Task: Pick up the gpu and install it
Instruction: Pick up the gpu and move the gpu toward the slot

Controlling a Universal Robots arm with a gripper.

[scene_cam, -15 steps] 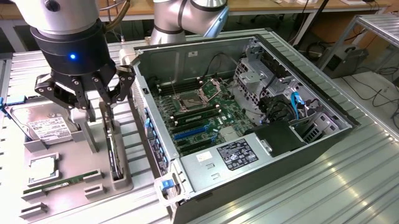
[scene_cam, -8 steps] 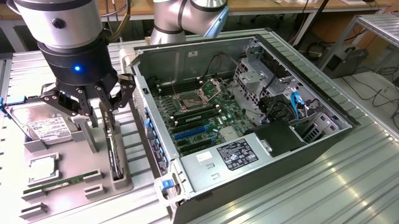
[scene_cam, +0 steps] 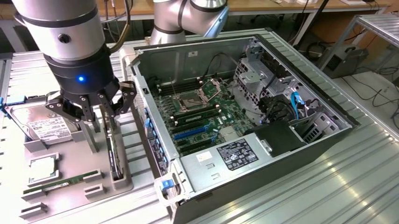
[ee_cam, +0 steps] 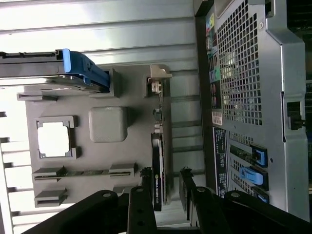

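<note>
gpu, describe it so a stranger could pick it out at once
Beside the open computer case, on the exterior view's left, sits a grey parts holder. The gpu stands on edge in the slot nearest the case, between the fingers. It is thin and black, unlike the flat green memory stick.

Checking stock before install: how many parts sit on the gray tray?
4: hard drive at the exterior view's far left, processor in front of it, memory stick nearer the camera, gpu on edge under the hand. The hand may hide more.
</note>
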